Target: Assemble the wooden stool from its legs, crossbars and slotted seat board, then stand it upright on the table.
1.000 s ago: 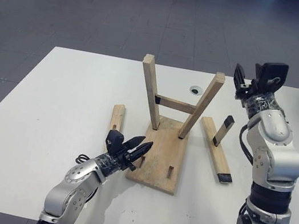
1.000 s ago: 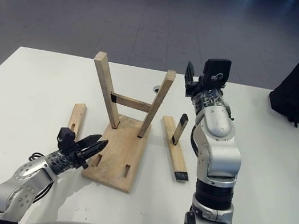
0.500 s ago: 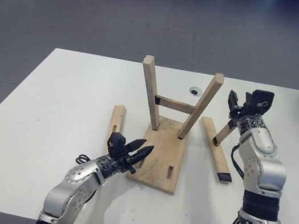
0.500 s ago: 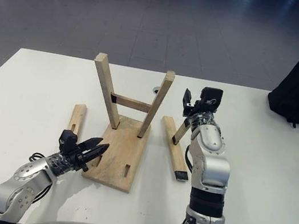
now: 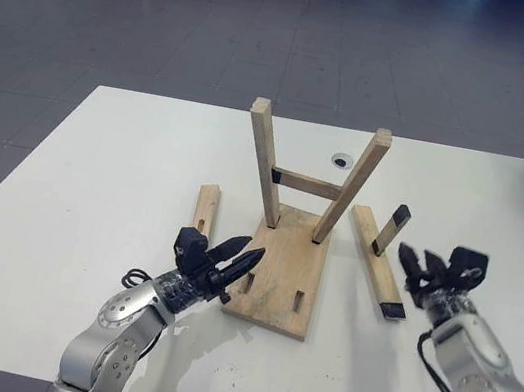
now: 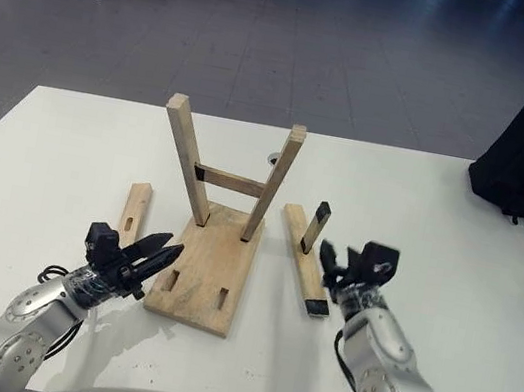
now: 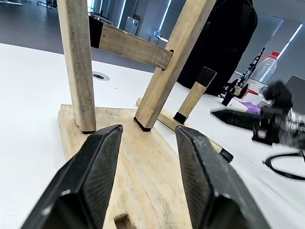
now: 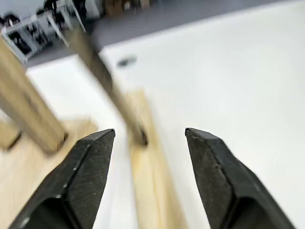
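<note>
Two upright legs (image 5: 265, 161), square-sawn sticks of pale raw wood, stand splayed in the far slots of the seat board (image 5: 283, 261). The board is a flat rectangular plank with plain grain, lying in the middle of the smooth white tabletop (image 5: 70, 193). In the left eye view you see a slim crossbar (image 5: 307, 183) tying the legs at mid-height, painted black where it meets the left one, and two open near slots (image 5: 298, 301) cut through the plank. A loose leg (image 5: 204, 208) with a small dark mortise lies flat just left of the board. To the right a pegged leg (image 5: 379, 259) lies flat, black at its near end, with a black-tipped short bar (image 5: 391, 229) rising tilted from it. Your left tool (image 5: 253, 247) hangs over the board's near left corner, its tapered black fingers parted and released; it is clear of the wood. In the right eye view your right tool (image 6: 335, 257) sits just right of the pegged leg's near end, also spread and released. The left wrist view gives you matte, weave-textured fingers (image 7: 100, 167) spread either side of the right upright leg's foot, with coarse board grain beneath. The right wrist view gives you that arm's dark fingers (image 8: 88, 176) wide apart, framing the blurred pegged leg and the short bar slanting off it.
</note>
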Robot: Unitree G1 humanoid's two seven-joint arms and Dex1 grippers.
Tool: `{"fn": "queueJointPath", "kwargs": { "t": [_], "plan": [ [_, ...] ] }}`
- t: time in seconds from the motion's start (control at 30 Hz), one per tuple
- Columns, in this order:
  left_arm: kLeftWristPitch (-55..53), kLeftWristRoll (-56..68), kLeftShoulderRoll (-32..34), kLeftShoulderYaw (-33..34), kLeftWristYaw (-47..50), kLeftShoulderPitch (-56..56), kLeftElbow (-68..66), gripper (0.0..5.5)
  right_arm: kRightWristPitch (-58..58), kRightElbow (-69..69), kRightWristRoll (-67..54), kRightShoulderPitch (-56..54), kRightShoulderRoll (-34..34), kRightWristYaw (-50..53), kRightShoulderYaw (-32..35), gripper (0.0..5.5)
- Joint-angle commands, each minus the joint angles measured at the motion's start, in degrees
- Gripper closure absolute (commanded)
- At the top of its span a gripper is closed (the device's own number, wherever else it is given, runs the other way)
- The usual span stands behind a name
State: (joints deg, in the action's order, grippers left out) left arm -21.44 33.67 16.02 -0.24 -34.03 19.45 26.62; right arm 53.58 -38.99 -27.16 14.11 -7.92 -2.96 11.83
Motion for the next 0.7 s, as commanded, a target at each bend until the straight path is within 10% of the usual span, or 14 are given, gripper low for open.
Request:
{"fn": "queueJointPath", "kwargs": {
  "t": [0.03,0.3,0.43,0.7],
  "plan": [
    [-1.5,0.7,0.0,-0.5,1.4,-0.2,1.1,3.46,1.9,2.0,3.5,-1.9,-5.8,-1.6,-5.5,2.19],
    [-2.0,1.2,-0.5,-2.9,1.5,-0.5,1.2,3.46,6.1,14.0,6.5,-11.1,-10.7,-5.1,-10.5,2.19],
    [-1.1,0.8,0.1,-2.3,1.2,-1.4,0.6,3.46,7.0,15.7,7.9,-10.7,-12.7,-7.4,-14.1,3.06],
    [1.1,3.3,0.0,-0.6,-2.5,-2.1,-1.2,3.46,7.0,16.4,1.5,-12.2,-4.2,-7.0,-4.5,3.48]
  ]
}}
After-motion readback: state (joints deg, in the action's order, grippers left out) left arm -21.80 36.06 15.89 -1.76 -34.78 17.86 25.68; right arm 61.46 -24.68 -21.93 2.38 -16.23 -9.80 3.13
